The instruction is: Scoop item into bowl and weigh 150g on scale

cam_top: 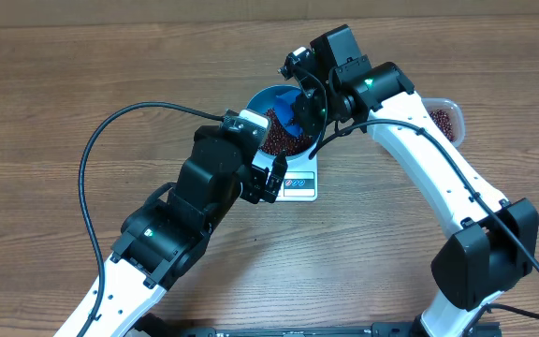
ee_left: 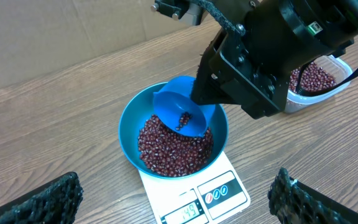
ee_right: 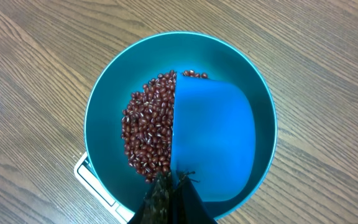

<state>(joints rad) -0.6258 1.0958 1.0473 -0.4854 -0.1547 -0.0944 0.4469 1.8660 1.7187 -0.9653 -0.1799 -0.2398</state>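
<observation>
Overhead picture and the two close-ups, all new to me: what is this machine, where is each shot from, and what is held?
Two robot arms at a wooden table. One picture looks down from above; the other two come from wrist cameras. A blue bowl of red-brown beans sits on a white kitchen scale; a clear container of more beans stands nearby. The right gripper is shut on a blue scoop tilted over the bowl, a few beans in it. The left gripper hangs open near the scale, holding nothing.
</observation>
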